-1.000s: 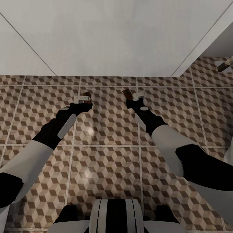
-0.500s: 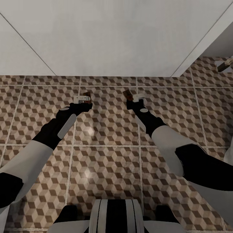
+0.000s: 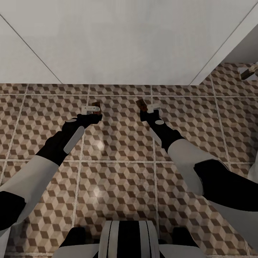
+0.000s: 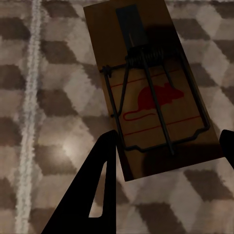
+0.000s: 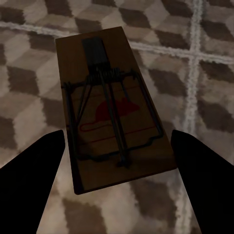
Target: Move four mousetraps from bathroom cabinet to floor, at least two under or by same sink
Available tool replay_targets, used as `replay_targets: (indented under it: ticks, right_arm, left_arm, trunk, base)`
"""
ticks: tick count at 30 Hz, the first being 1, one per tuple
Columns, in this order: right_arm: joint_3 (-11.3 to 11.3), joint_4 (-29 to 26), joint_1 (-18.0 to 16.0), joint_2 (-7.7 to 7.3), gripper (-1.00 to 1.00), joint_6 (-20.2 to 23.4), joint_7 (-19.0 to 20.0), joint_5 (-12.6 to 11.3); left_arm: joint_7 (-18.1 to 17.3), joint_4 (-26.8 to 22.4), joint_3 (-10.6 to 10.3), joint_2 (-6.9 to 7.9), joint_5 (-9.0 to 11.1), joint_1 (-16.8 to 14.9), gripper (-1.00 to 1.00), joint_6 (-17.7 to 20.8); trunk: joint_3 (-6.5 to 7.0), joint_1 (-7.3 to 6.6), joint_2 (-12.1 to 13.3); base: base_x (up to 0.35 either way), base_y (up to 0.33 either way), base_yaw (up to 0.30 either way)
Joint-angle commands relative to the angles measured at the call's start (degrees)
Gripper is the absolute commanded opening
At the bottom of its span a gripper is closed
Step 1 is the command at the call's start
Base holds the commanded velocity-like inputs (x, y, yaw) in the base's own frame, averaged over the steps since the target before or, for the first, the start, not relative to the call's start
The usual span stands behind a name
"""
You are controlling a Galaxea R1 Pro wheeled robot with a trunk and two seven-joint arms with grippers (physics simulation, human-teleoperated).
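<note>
A plain white wall [image 3: 122, 43] spans the far side; right of it, a small grey-brown object [image 3: 248, 72] sits, unclear.

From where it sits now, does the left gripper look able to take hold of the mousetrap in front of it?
Probably yes. In the left wrist view the mousetrap lies between the left gripper's two dark fingers, with only patterned floor tile around it. Whether the fingers already press on its edges cannot be told.
</note>
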Motion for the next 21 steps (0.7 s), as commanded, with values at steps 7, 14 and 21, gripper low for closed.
replay_targets:
  ticks: [7,14,21]
  right_arm:
    - [0.5,0.1,0.0,0.00,-1.00,-0.2,-0.4,-0.1]
    - [0.5,0.1,0.0,0.00,-1.00,-0.2,-0.4,0.0]
    - [0.5,0.1,0.0,0.00,-1.00,-0.2,-0.4,0.0]
  left_arm:
    - [0.5,-0.1,-0.2,0.10,0.5,0.0,-1.00,0.2]
    - [0.5,-0.1,-0.2,0.10,0.5,0.0,-1.00,0.2]
    - [0.5,-0.1,-0.2,0.10,0.5,0.1,-1.00,0.2]
  trunk:
    - [-0.03,-0.01,0.0]
    - [-0.03,-0.01,0.0]
    - [-0.03,-0.01,0.0]
  base:
    - [0.140,0.000,0.000]
    - [0.149,0.000,0.000]
    - [0.012,0.000,0.000]
